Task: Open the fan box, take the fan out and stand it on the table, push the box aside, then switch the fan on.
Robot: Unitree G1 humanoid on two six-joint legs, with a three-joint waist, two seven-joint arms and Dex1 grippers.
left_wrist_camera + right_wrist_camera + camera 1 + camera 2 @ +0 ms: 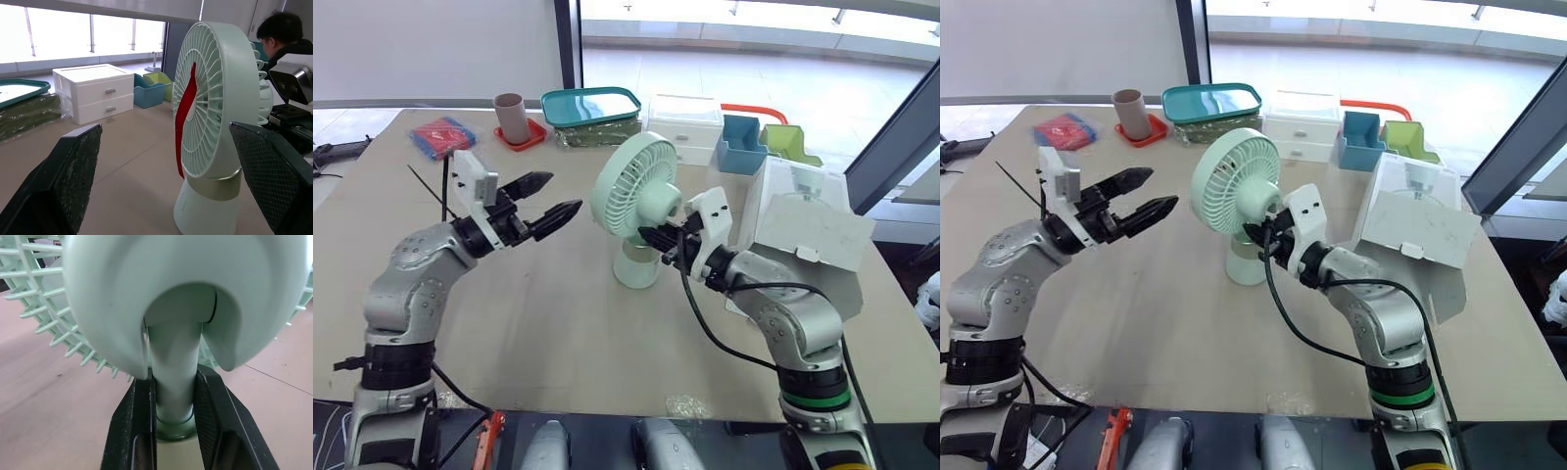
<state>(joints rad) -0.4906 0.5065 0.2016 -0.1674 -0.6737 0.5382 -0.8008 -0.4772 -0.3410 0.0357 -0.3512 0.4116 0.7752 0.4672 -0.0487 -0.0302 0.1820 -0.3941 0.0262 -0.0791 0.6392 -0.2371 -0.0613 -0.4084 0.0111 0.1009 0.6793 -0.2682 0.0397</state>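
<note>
Fan (636, 194): out of box, upright on table (558, 323), blade (183, 122) not spinning.
Box (803, 230): open, just beside fan.
Right gripper (654, 238): clamped on fan's neck (171, 362).
Left gripper (566, 192): spread wide, empty, near fan's front.
Remaining: apparently only the switch-on.

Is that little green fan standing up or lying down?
Standing: the fan sits base-down on the table, its neck clamped by the right hand.

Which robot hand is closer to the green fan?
Right. The right gripper grips the fan by its neck, from behind. The left gripper hangs open in front of the grille, not touching.
</note>
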